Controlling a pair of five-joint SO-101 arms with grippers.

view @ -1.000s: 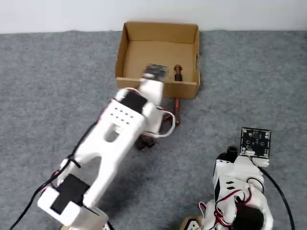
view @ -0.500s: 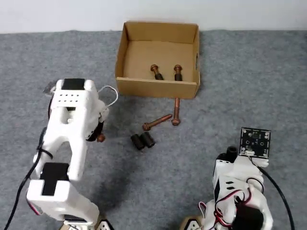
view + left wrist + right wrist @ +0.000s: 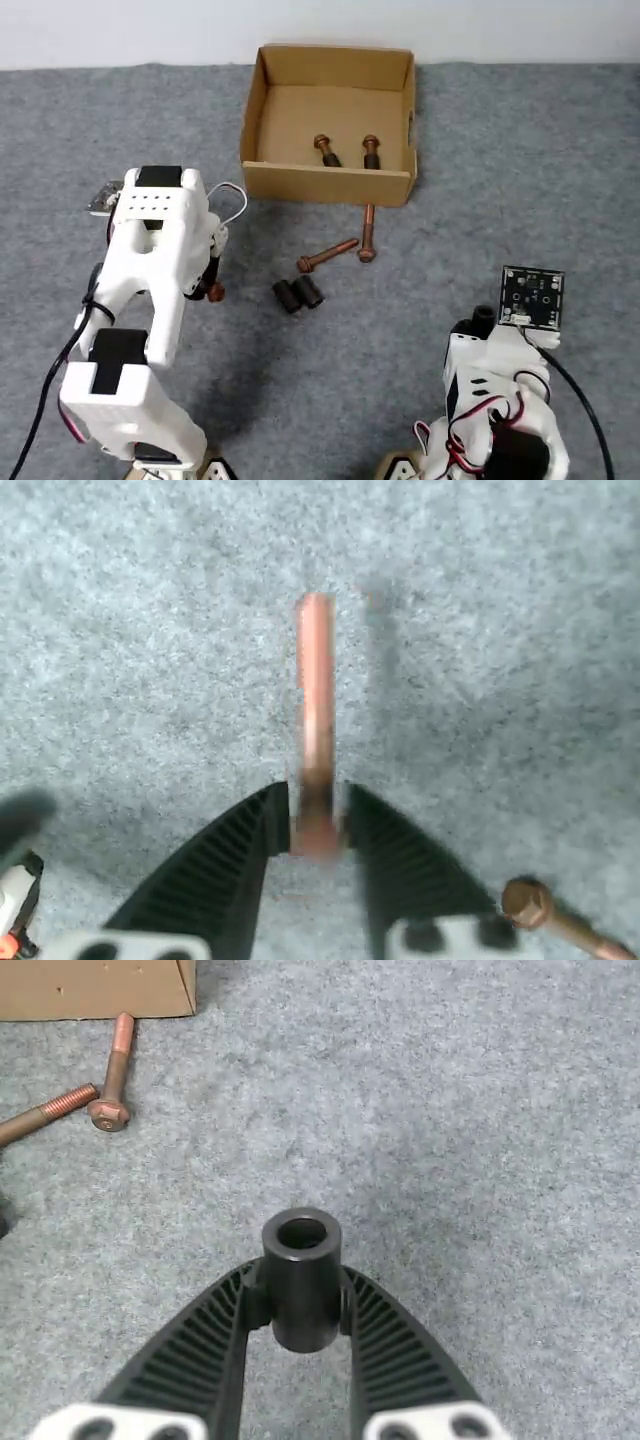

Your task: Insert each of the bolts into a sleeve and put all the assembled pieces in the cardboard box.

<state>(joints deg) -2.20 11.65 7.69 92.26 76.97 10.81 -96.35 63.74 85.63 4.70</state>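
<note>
My left gripper (image 3: 318,810) is opening over a copper bolt (image 3: 315,700), whose shank sticks out ahead over the grey counter (image 3: 520,170). My right gripper (image 3: 300,1305) pinches a black sleeve (image 3: 302,1270), its open bore facing the wrist camera. From above, the cardboard box (image 3: 330,186) sits at 12 o'clock on the counter, with two sleeved bolts (image 3: 326,150) inside by its near wall. Two loose bolts (image 3: 330,254) lie just at 6 o'clock of the box. A pair of sleeves (image 3: 298,293), touching each other, lies at 7 o'clock of them.
</note>
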